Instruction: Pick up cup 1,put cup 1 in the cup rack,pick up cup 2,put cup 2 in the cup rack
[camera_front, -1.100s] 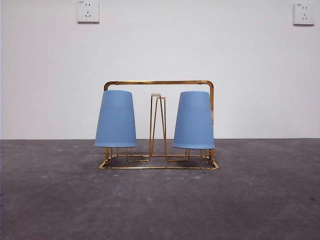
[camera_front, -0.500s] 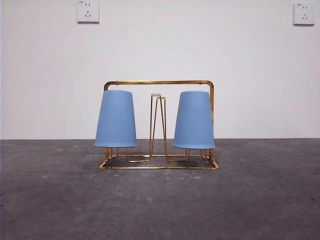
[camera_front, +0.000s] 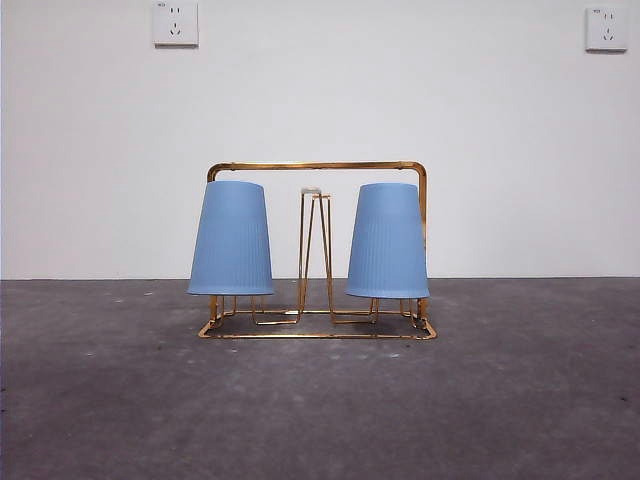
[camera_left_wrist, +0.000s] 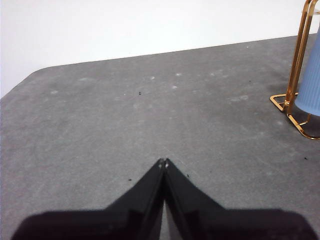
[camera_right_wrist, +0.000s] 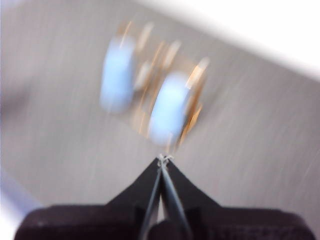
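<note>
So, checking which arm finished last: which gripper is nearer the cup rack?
Left, probably. Left gripper sits low beside the cup rack; right gripper views it from higher, blurred.

two blue cups (camera_front: 231, 238) (camera_front: 388, 241), one gold cup rack (camera_front: 318, 166), two white wall sockets (camera_front: 175, 22) (camera_front: 606, 28) at the frame's upper corners, two black grippers (camera_left_wrist: 163, 162) (camera_right_wrist: 163, 159).

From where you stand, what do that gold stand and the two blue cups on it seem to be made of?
The cup rack looks like thin metal wire with a shiny gold finish: it glints along its bends. The two blue cups, left and right, look like matte plastic with fine vertical ribs, though I cannot be sure. The table looks rough, mottled grey.
</note>
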